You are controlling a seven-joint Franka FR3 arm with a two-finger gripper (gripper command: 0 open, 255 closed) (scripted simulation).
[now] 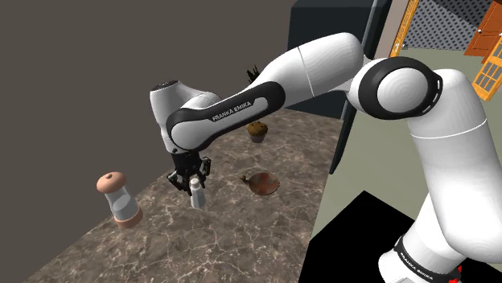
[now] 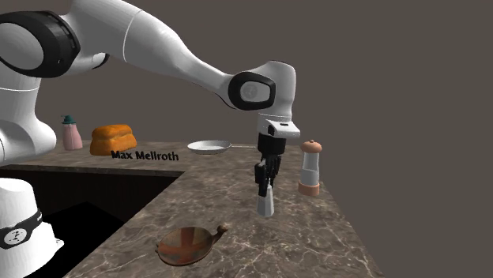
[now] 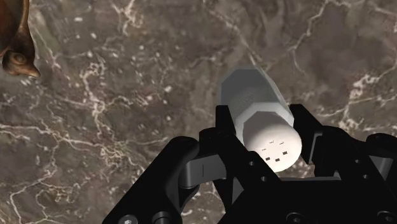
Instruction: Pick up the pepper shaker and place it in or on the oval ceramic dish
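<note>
The counter (image 1: 233, 241) was a dark brown slab veined with white, running back to a plain grey-brown wall (image 1: 96, 64). Over it the white arm (image 1: 322, 68) reached down, and the black gripper (image 2: 266, 183) had its 2 fingers pinched on the cap end of the white pepper shaker (image 2: 265, 203). The shaker hung slightly tilted, its base at the stone or just above it; I could not tell which. The brown oval dish (image 2: 188, 244) lay on the counter near the shaker but apart from it. A taller grinder (image 2: 310, 167) with a pinkish cap stood to the second exterior view's right of the shaker. Farther back sat a frying pan (image 2: 209, 146), an orange loaf (image 2: 113, 140) and 1 small pink bottle (image 2: 71, 133). Beside the counter's edge lay a black area (image 1: 354, 241).
</note>
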